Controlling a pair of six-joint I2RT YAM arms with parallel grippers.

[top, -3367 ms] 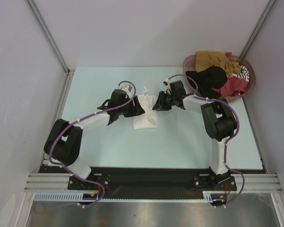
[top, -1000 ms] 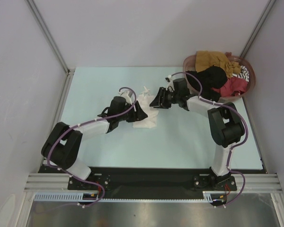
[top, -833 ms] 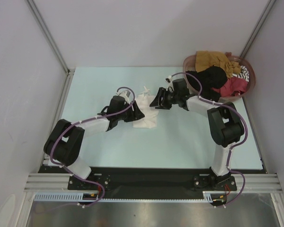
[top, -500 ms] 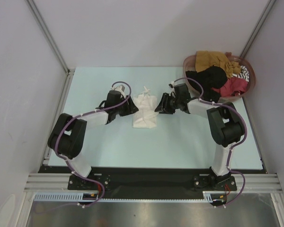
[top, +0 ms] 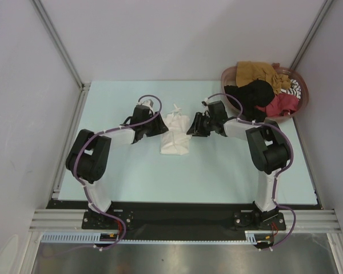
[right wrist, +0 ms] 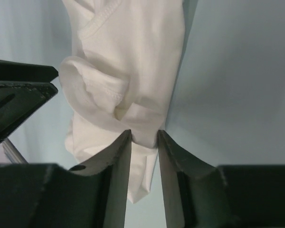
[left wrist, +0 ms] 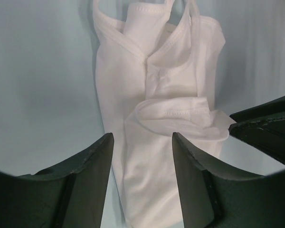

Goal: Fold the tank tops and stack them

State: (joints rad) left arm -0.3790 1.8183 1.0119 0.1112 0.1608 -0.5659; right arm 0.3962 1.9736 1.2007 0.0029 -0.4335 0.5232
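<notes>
A white tank top (top: 175, 140) lies folded into a narrow strip on the pale table, straps to the far side. It also shows in the left wrist view (left wrist: 166, 85) and the right wrist view (right wrist: 133, 42). My left gripper (top: 160, 127) is at its left edge, open and empty, its jaws wide apart over the cloth (left wrist: 142, 137). My right gripper (top: 193, 127) is at its right edge, its jaws nearly together with a fold of the white cloth's edge between the tips (right wrist: 144, 134). More tank tops sit in the basket: mustard-brown (top: 254, 69), black (top: 254, 94), red (top: 283, 104), striped (top: 294, 87).
The round reddish-brown basket (top: 227, 74) stands at the table's back right corner. Grey walls close in the table at the back and both sides. Each wrist view shows the other gripper at its edge: the right one (left wrist: 270, 128), the left one (right wrist: 19, 95).
Both grippers have drawn outward off the middle of the white tank top to its two side edges. The tank top now lies straighter and flatter than a second ago.
</notes>
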